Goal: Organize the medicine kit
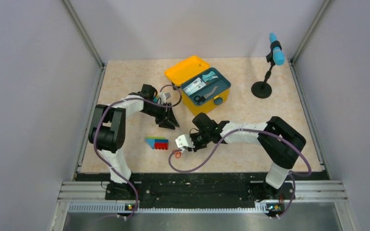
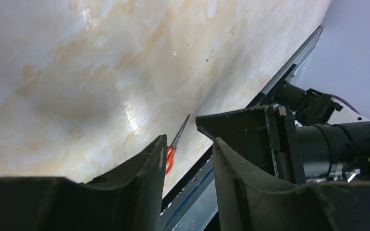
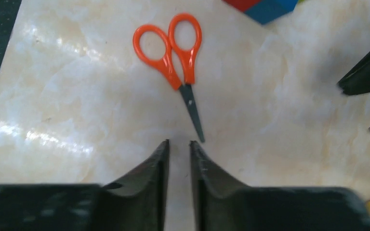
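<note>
I saw the yellow plastic medicine kit (image 1: 187,71) in the upper centre of the top view. Its hinged lid was thrown back, I judged so its dark teal tray (image 1: 223,83) could take more tools. The small orange-handled steel scissors (image 3: 183,85) lay flat on the pale marbled counter (image 1: 125,96) at lower centre, near the multicoloured plastic toy block (image 1: 157,143). The blades pointed at my right gripper (image 3: 179,143), whose fingers stood a slit apart and held nothing. I took that as set to pinch the thin blade. The left gripper (image 2: 189,139), its fingers moderately apart and empty, hung centre-left, probably to leave room.
</note>
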Action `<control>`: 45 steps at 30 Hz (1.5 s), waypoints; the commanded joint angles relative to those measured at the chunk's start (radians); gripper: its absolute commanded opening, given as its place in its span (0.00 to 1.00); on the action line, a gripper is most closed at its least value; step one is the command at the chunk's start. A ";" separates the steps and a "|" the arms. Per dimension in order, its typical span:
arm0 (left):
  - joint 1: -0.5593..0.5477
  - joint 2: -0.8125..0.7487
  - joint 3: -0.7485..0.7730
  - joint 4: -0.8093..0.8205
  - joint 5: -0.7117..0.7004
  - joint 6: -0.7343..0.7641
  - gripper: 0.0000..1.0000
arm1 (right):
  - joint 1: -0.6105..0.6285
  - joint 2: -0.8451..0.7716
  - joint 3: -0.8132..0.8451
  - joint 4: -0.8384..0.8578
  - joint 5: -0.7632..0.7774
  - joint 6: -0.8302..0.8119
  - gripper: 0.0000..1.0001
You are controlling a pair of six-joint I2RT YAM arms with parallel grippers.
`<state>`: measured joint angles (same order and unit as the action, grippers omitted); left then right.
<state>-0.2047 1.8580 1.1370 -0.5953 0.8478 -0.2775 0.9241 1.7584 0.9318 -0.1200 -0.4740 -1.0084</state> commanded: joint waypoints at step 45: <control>0.100 -0.074 -0.005 0.133 0.011 -0.082 0.46 | 0.092 0.279 0.210 -0.220 0.123 0.077 0.24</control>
<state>-0.0868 1.8126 1.1488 -0.4732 0.8265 -0.3683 1.0134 1.9823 1.2442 -0.3099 -0.5983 -0.9348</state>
